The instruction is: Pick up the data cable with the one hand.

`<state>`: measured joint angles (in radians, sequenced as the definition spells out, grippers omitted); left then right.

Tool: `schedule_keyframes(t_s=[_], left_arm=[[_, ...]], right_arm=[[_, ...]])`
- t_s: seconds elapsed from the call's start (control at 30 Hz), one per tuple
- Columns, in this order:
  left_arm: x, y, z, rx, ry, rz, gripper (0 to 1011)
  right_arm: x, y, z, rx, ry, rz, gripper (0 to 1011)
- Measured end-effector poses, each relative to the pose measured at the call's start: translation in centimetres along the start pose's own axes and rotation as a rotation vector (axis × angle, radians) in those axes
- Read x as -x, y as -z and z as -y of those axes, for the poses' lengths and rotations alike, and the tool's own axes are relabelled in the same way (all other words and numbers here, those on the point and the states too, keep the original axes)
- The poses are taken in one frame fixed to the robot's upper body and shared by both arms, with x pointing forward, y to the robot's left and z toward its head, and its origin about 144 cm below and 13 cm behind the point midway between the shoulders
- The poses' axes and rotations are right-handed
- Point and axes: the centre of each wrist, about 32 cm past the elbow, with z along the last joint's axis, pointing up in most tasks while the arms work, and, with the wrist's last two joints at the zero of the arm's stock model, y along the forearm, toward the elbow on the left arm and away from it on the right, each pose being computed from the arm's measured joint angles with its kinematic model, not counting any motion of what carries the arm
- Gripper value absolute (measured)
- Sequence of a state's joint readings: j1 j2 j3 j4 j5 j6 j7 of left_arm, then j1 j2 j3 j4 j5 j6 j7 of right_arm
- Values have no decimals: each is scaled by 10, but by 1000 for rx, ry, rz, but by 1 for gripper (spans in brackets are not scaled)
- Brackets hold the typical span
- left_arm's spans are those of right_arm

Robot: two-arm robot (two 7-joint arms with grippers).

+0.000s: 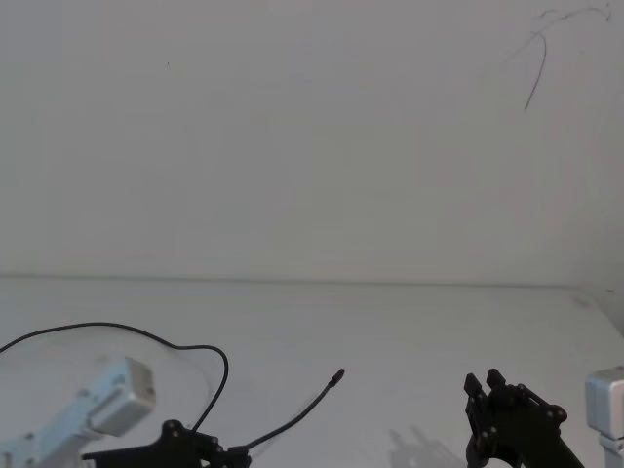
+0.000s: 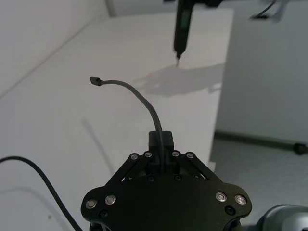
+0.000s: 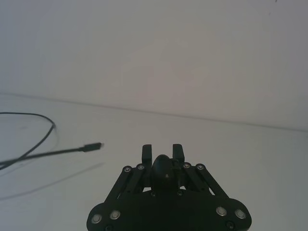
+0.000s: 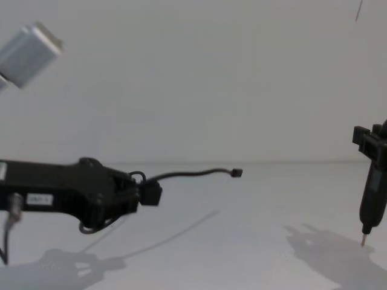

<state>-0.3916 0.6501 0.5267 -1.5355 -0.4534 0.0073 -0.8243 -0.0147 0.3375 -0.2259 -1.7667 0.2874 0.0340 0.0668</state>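
Note:
The data cable [image 4: 187,174] is a thin black cord. My left gripper [image 4: 151,193] is shut on it above the white table, low on the left in the chest view. From the closed fingertips [image 2: 161,139] a short stretch of data cable [image 2: 139,96] arcs up and out to its small black plug [image 2: 95,80], which hangs free in the air. Behind the gripper, the rest of the data cable [image 1: 107,329] loops away to the left. My right gripper [image 1: 487,385] is at the lower right, shut on a black pen-like tool [image 4: 370,199] that points down, its tip just above the table.
The white table [image 1: 390,322] runs back to a plain white wall. Its side edge [image 2: 217,115] drops to the floor close beside the pen-like tool [image 2: 183,24]. The data cable [image 3: 48,154] and its plug [image 3: 94,146] show off to one side of my right gripper [image 3: 162,151].

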Motion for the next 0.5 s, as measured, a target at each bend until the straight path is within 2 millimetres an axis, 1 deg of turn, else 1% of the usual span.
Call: schedule_keyframes(t_s=[0.27, 0.5], left_arm=[[-4, -9, -28, 74, 97, -15, 51], [-4, -9, -45, 106, 165, -32, 51]], right_arm=[[0, 0, 0, 0, 0, 0, 251], [0, 0, 0, 0, 0, 0, 251]])
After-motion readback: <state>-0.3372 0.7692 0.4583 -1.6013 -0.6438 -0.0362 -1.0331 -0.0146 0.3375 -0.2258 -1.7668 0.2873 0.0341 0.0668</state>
